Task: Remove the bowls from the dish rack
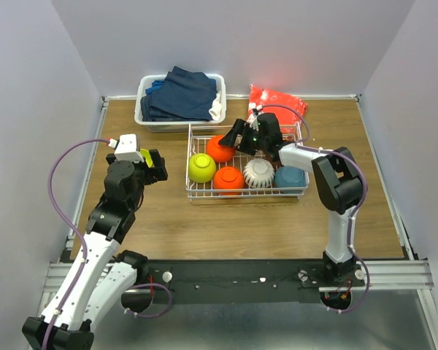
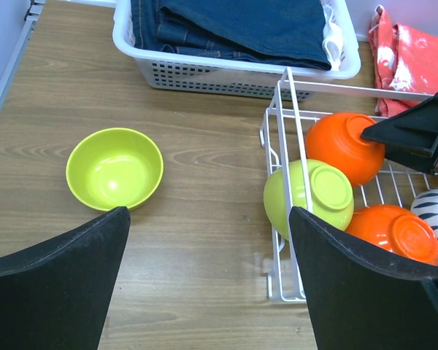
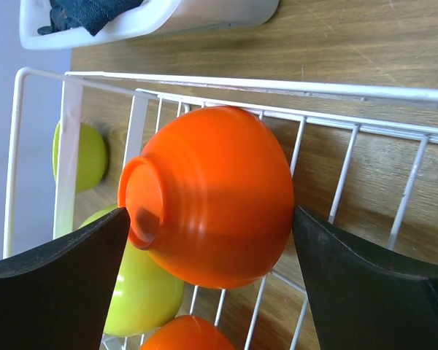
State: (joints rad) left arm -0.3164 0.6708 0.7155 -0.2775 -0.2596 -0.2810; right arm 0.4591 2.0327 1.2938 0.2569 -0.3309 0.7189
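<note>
**A:** So, which arm is set for the next bowl?

**B:** The right one. The right gripper (image 3: 209, 219) hangs over the far-left corner of the dish rack (image 1: 248, 194). Its jaws are spread wide, with one finger on each side of the rear red-orange bowl (image 3: 226, 175). Nothing is held.

**A:** How does that bowl lie?

**B:** It is tipped over, foot ring toward one finger and mouth toward the other. Its axis runs roughly along the line the jaws would close on. I judge a squeeze would land on foot and rim, not on the wall. Whether a pad already touches it, I cannot tell.

**A:** And the left arm?

**B:** The left gripper (image 2: 209, 215) is also wide and empty, above bare table (image 1: 204, 226) just off the rack's left edge. An upright lime bowl (image 2: 114, 168) stands on the wood to one side. On the other side a tilted lime bowl (image 2: 310, 195) sits in the rack's near-left corner, closer to the right arm than to this one.

**A:** What remains in the rack?

**B:** Five. Besides those two, there is the front red-orange bowl (image 2: 394, 230) along the near edge, then the striped bowl (image 1: 258, 173). The teal bowl (image 1: 290, 177) is at the near-right corner.
</note>
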